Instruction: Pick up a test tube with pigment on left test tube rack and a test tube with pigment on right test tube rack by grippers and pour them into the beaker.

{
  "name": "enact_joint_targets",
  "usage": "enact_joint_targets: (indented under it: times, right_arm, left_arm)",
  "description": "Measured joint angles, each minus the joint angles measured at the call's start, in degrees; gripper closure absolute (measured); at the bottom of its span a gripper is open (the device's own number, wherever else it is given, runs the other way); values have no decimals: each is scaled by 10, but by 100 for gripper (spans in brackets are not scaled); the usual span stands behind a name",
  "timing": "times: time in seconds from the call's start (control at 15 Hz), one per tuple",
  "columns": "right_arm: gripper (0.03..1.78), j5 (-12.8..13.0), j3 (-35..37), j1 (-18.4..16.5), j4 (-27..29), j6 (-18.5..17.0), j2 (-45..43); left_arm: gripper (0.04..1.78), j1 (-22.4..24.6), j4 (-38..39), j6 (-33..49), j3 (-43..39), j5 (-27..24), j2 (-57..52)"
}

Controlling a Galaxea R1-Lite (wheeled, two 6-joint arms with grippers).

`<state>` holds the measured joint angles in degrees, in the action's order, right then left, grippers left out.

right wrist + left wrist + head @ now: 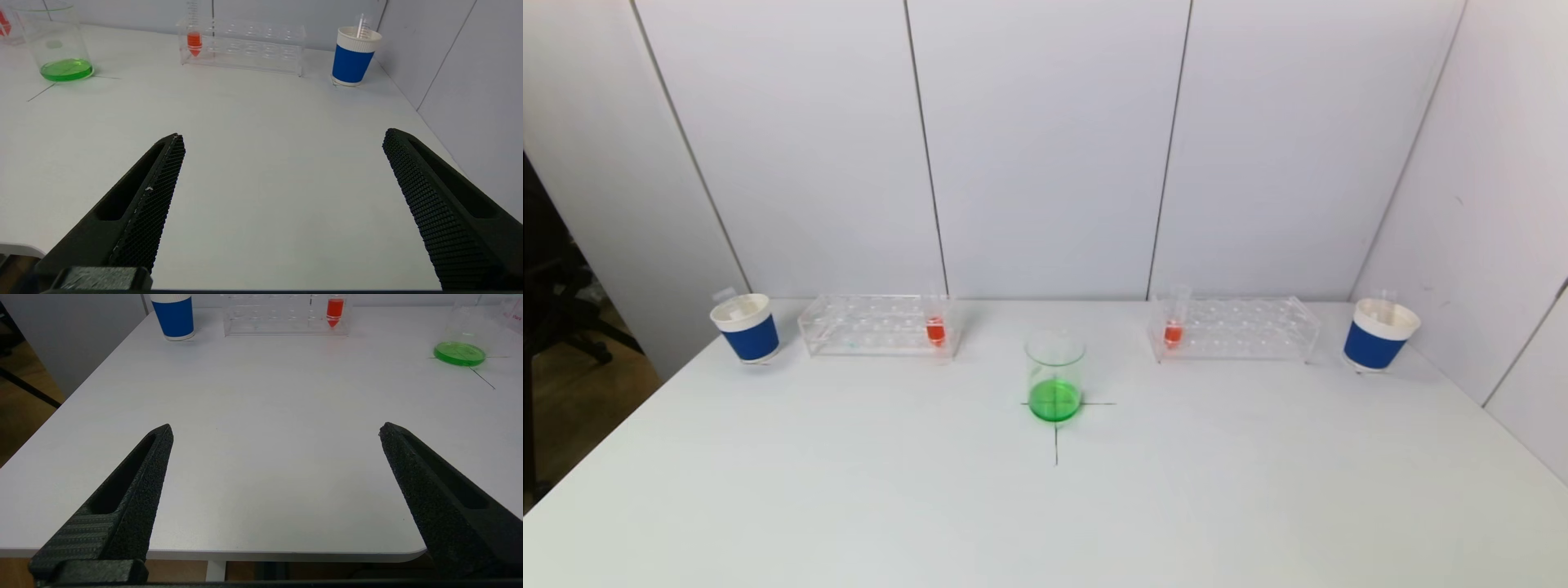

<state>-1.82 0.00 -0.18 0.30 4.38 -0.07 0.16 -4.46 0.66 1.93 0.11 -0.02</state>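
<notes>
Grippers left (276, 430) and right (284, 136) hang spread wide near the table edge (286, 553), apparently well short of both racks

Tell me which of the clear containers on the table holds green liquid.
The beaker, standing on the cross mark midway between the two racks. The tubes in the left rack and right rack hold orange-red pigment instead.

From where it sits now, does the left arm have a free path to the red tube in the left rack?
Probably yes. The left gripper is open at the near table edge, and only bare table lies between it and the red tube in the left rack. The blue cup stands off to the side.
</notes>
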Motion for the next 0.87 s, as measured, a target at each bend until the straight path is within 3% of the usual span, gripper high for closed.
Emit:
enact_joint_targets:
  times: [0.87]
  right_arm:
    - [5, 3, 0, 0, 0, -7, 0]
  left_arm:
    - [6, 0, 0, 0, 0, 0, 0]
